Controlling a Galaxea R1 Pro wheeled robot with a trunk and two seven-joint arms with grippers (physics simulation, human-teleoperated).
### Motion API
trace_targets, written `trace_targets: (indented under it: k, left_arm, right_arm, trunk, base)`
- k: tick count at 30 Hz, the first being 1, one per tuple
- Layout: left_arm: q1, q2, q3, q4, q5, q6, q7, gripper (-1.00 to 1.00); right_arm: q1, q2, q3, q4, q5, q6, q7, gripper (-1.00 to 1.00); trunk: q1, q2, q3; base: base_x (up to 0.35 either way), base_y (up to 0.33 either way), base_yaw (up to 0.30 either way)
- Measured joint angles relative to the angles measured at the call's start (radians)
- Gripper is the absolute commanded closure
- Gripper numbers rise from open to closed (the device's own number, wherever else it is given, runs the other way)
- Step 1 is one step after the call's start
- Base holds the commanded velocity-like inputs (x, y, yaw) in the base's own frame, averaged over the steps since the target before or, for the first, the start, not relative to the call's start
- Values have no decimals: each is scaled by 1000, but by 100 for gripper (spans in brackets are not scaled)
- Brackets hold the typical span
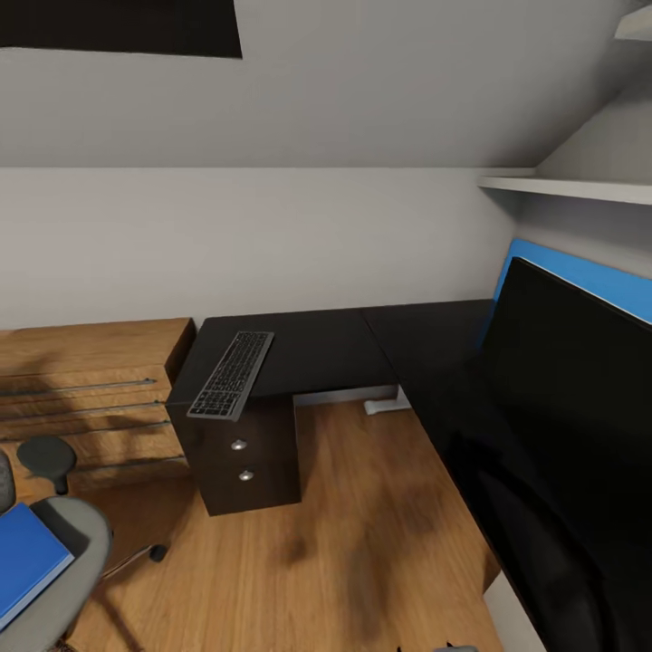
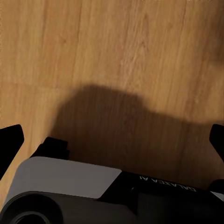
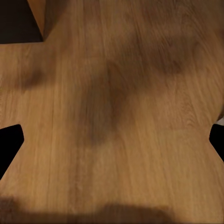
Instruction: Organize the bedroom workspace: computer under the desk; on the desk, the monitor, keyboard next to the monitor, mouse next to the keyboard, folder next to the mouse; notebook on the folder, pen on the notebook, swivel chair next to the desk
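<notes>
And here's the workspace from the head view: the L-shaped black table (image 1: 317, 349) runs along the wall and turns down the right side, blue back panel behind it. The keyboard (image 1: 232, 374) lies flat on the table's left end, angled, its near edge just over the dark drawer unit (image 1: 244, 457). The monitor (image 1: 580, 398) stands on the right wing of the table, big black screen close to the camera. Down in the lower left corner, the swivel chair (image 1: 68, 534) sits on the wood floor (image 1: 362, 543), and the bright-blue folder (image 1: 27, 557) rests on its seat. A light-wood dresser (image 1: 86, 398) stands against the wall, just beside the drawer unit.

Over to the wrists. The left fingers (image 2: 11, 142) show as dark tips at both edges of the left wrist view, spread wide, nothing between them but floor and a broad shadow, with the robot's own grey-and-black body below. The right fingers (image 3: 10, 142) are spread wide too, empty, over bare planks; a dark piece with a wooden edge (image 3: 37, 16) sits well beyond them. Every task thing lies well apart from both sets of fingers.
</notes>
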Motion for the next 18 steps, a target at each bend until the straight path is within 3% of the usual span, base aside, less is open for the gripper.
trace_targets:
  k: [18]
  left_arm:
    - [0, 0, 0, 0, 0, 0, 0, -100]
  right_arm:
    - [0, 0, 0, 0, 0, 0, 0, -100]
  trunk:
    - [0, 0, 23]
  base:
    - [-8, -4, 145]
